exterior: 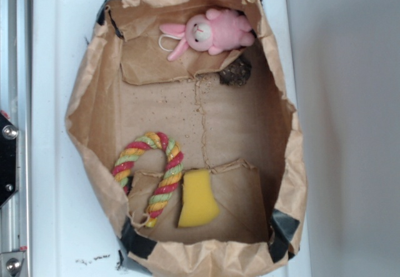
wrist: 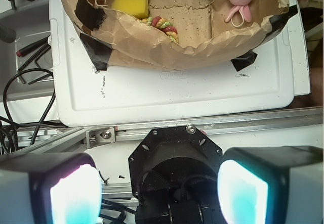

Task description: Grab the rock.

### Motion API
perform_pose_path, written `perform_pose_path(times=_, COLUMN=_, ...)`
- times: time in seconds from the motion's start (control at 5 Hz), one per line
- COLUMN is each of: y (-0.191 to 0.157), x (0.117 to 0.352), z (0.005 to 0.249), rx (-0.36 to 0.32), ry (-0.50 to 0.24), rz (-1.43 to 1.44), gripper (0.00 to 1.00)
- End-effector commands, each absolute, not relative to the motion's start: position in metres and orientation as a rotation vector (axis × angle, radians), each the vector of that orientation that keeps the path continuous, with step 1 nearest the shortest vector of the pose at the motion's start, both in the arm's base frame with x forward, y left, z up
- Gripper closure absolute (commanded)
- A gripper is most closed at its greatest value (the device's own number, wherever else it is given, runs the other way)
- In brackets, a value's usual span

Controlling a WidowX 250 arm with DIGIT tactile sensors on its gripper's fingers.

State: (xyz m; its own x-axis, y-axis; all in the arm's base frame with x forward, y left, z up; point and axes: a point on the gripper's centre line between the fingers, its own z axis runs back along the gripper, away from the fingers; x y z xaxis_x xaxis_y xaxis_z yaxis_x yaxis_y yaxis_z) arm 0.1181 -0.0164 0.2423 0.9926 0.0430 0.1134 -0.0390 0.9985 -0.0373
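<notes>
Rock (exterior: pixel 235 72) in the paper bag's (exterior: pixel 87 95) corner, my gripper (wrist: pixel 159 191) spread wide and empty.
It's a dark, bumpy, speckled lump just beside the pink plush bunny (exterior: pixel 209 32).

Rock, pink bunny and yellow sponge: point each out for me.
rock (exterior: pixel 235 72): exterior view, middle of its speckled top.
pink bunny (exterior: pixel 209 31): exterior view, on its face.
yellow sponge (exterior: pixel 198 197): exterior view, centre of its top.

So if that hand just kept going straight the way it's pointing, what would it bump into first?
Probably the white tray, the bare part just before the paper bag, not the rock. The hand is open and outside the bag, aimed over a metal rail. Depth is hard to judge, so this is a guess.
</notes>
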Motion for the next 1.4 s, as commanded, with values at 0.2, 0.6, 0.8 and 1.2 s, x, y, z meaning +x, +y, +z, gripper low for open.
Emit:
perform_pose_path(times=0.2, y=-0.005, x=0.161, z=0.242, rx=-0.043, ry=-0.176, rz=0.014, gripper=0.0)
perform_pose_path(times=0.6, y=0.011, x=0.224, z=0.235, rx=-0.06, ry=-0.276, rz=-0.165, gripper=0.0)
perform_pose_path(times=0.8, y=0.023, x=0.242, z=0.231, rx=-0.077, ry=-0.306, rz=-0.255, gripper=0.0)
perform_pose_path(times=1.2, y=0.032, x=0.252, z=0.213, rx=-0.023, ry=-0.294, rz=-0.342, gripper=0.0)
